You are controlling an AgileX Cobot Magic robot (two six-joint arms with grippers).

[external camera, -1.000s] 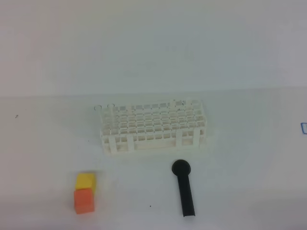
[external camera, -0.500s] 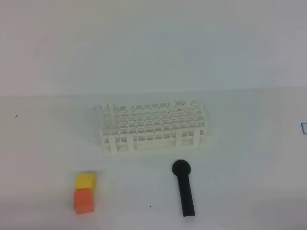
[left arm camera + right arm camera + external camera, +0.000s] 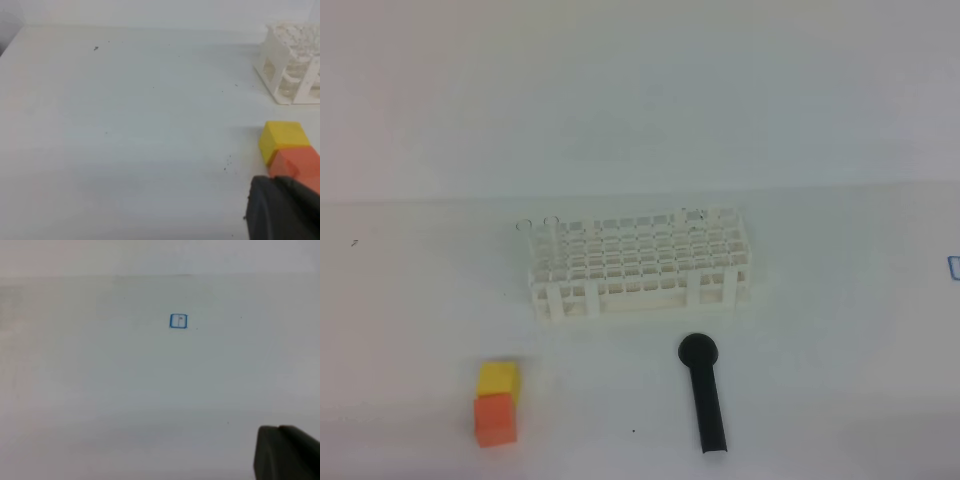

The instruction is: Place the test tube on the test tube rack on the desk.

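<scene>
From my remote station: the white test tube rack (image 3: 640, 268) stands mid-frame on the table (image 3: 840, 330), faint clear test tube (image 3: 552, 240) rims showing at its upper-left corner. A black round-headed tool (image 3: 704, 392) lies below it; yellow cube (image 3: 498, 378) and orange cube (image 3: 495, 418) touch at lower left. Both arms' tools, left tool (image 3: 285, 210) and right tool (image 3: 287, 452), are pressed together, holding nothing.

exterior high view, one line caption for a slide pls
White test tube rack on the desk, black round-headed tool in front, yellow block and orange block at front left.
</scene>
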